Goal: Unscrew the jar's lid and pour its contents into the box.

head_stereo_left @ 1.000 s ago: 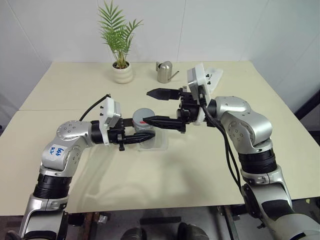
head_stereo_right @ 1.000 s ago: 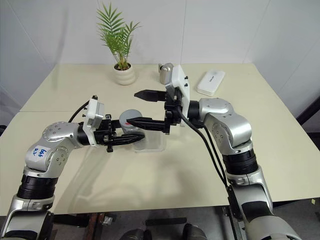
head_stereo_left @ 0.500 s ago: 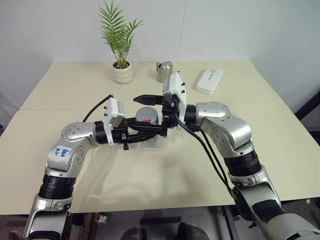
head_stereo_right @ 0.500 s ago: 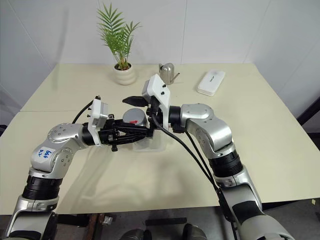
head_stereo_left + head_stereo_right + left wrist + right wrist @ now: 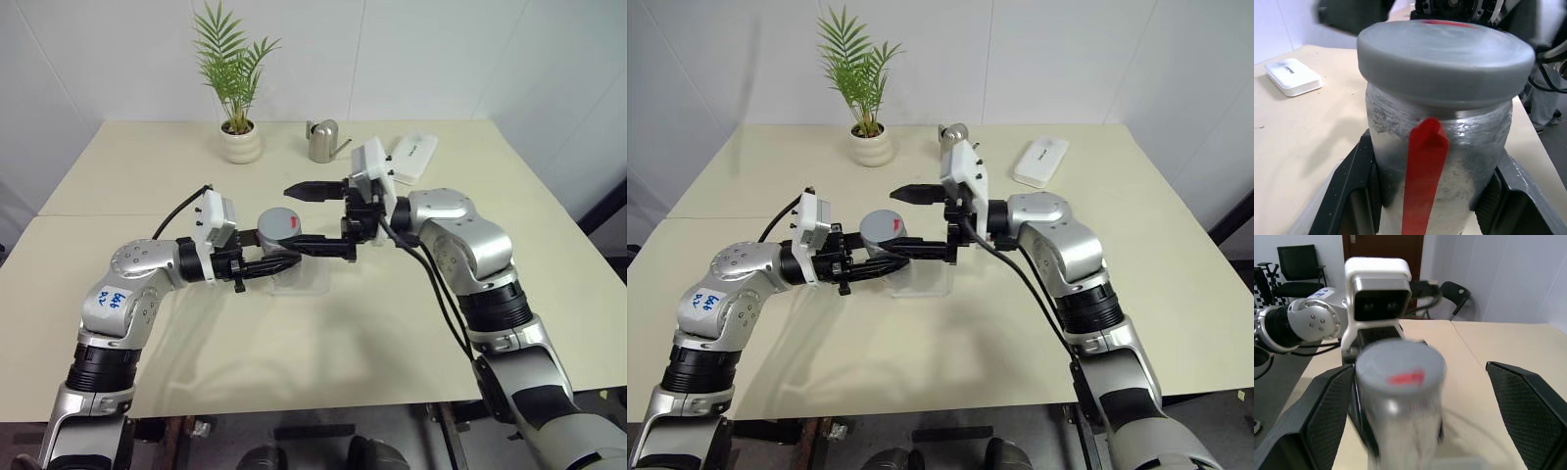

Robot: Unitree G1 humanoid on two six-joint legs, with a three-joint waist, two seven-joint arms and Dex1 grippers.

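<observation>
The silvery-grey jar (image 5: 278, 241), with a red stripe down its side, hangs upright just above the clear box (image 5: 306, 281). My left gripper (image 5: 277, 262) is shut on the jar's body, its fingers (image 5: 1354, 188) pressed to both sides. The grey lid (image 5: 281, 220) with a red mark sits on the jar. From the right, my right gripper (image 5: 291, 218) stands open, one finger (image 5: 1320, 416) on each side of the lid and apart from it. The contents are hidden inside the jar.
A potted palm (image 5: 240, 143), a steel watering can (image 5: 321, 141) and a white oblong case (image 5: 412, 157) stand along the far side of the cream table (image 5: 323, 343).
Half a second ago the right gripper reached further left around the lid; it has since drawn back to the right, still open. The left gripper keeps the jar in place.
</observation>
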